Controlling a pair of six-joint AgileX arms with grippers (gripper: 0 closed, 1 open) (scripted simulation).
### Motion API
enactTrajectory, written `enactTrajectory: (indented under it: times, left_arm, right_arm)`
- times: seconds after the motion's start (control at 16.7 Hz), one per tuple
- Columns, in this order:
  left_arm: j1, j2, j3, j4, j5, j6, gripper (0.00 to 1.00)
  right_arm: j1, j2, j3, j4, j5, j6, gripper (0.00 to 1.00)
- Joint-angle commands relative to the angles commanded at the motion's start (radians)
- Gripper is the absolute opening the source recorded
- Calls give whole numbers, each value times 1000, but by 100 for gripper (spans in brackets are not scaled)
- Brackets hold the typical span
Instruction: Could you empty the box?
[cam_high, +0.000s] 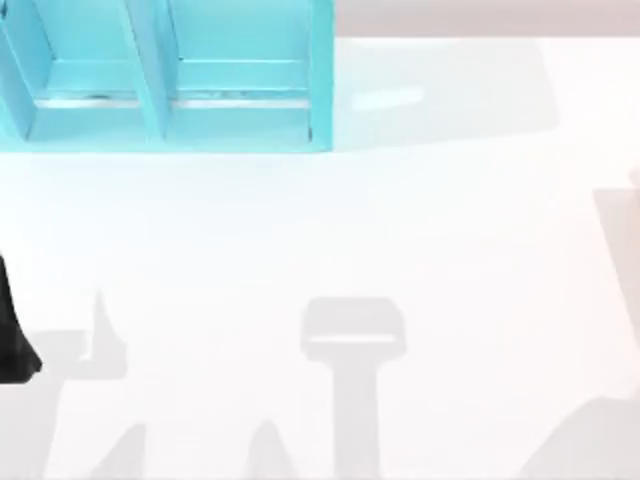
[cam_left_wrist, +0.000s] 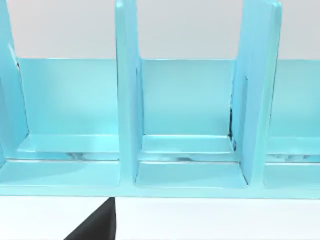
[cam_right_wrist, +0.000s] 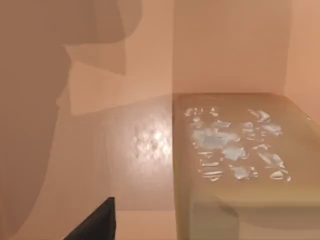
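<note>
A light blue box (cam_high: 170, 80) with upright dividers stands at the table's back left. The left wrist view looks into its compartments (cam_left_wrist: 185, 150), and I see nothing lying on their floors. A black part of my left gripper (cam_left_wrist: 95, 225) sits low, just in front of the box's front lip. The left arm (cam_high: 12, 335) shows at the table's left edge. In the right wrist view, a black part of my right gripper (cam_right_wrist: 95, 222) lies beside a tan block (cam_right_wrist: 235, 150) with pale flecks on top, between peach-coloured walls.
The white tabletop (cam_high: 420, 230) stretches in front of the box and to its right. Grey shadows of the arms (cam_high: 350, 340) lie along the front. The table's back edge runs just behind the box.
</note>
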Motion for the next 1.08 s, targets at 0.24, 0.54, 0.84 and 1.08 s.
enactTrajectory:
  times: [0.24,0.54,0.84,1.08]
  left_arm:
    - [0,0,0,0,0,0,100]
    - [0,0,0,0,0,0,100]
    - [0,0,0,0,0,0,100]
    - [0,0,0,0,0,0,100]
  right_arm:
    - [-1,40,-99,137,0,0,100]
    - [-1,44,-106,146,0,0,92]
    - [-1,44,-106,146,0,0,55]
    - [-1,44,-106,146,0,0,25]
